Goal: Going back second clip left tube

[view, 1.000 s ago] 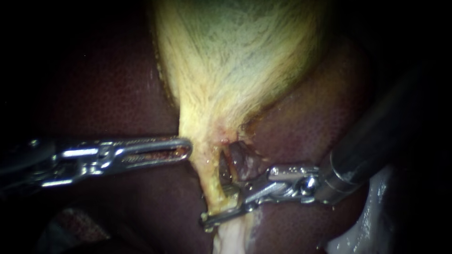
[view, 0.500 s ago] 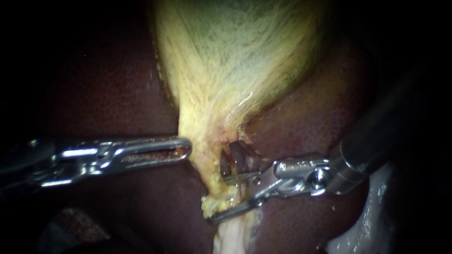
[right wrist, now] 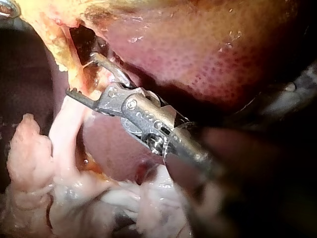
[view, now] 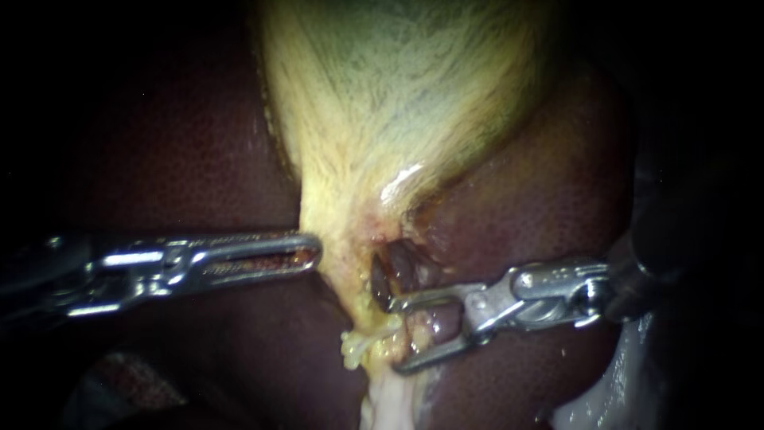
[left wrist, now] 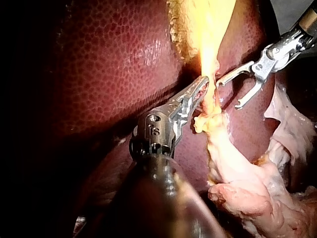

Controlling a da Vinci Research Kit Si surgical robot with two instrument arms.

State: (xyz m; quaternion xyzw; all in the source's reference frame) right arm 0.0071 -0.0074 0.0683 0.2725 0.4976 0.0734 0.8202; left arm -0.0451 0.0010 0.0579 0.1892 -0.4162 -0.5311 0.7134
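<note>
Jaws of right instrument (view: 396, 335) gape just beside tube (view: 355, 306).

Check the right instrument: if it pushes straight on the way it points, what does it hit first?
Most likely the pale yellow strand hanging below the gallbladder. It lies just ahead of the tips of the right instrument, whose jaws are open. Depth is unclear, so the tips may already brush it.

"Where's the endoscope?"
"Close in, facing the gallbladder (view: 398, 103), liver (view: 175, 159) on either side."
"The wrist cameras?"
"Nearer still. One looks rightward along the left instrument (left wrist: 202, 84), the other leftward along the right instrument (right wrist: 81, 74). All three share that yellow stalk (view: 344, 275)."
</note>
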